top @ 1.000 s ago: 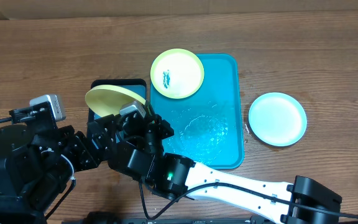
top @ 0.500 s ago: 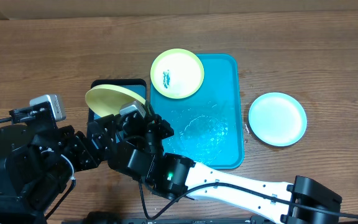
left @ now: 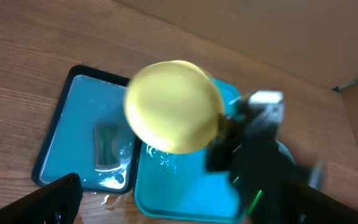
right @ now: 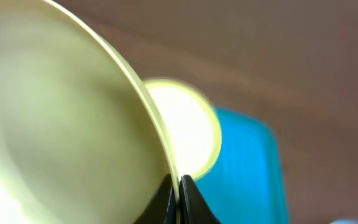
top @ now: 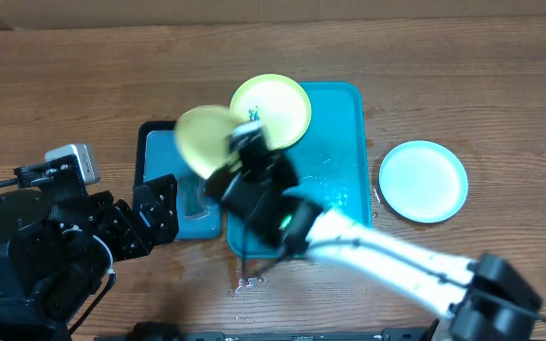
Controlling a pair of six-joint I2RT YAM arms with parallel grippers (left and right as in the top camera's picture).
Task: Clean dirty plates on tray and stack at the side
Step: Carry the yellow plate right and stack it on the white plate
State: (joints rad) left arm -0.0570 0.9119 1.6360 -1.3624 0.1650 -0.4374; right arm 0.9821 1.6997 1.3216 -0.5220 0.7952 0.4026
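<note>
Carrying looks to be the step in hand. The right gripper [top: 246, 140] is clamped on the rim of a yellow-green round plastic plate [top: 202, 140] and holds it in the air, tilted on edge. The plate is above the seam between the small black-rimmed blue tray [top: 150, 170] and the bright teal rectangular plastic tray [top: 344, 123]. The arm is blurred, so it is moving.

A lime-rimmed round plastic plate with a teal smear [top: 270, 112] lies on the teal tray's far left corner, not yet cleaned. A pale white round plastic plate [top: 423, 180] lies flat on the wooden table [top: 64, 85], just right of that tray. It is the likely base for the stack.

If the held plate is clean, the next move calls for a swing across the teal tray. The wrist must then level so the plate settles flat on the pale one before the fingers let go.

Only the right wrist view shows the grip itself — two fingertips [right: 169, 190] pinched together on the thin rim. The left wrist view shows a grey-green block [left: 106, 146] lying in the wet blue tray. It also shows one finger of the left gripper [top: 162, 210] far out at the frame edge, so that gripper seems spread wide and empty. The overhead view alone shows the pale plate and the whole layout.
</note>
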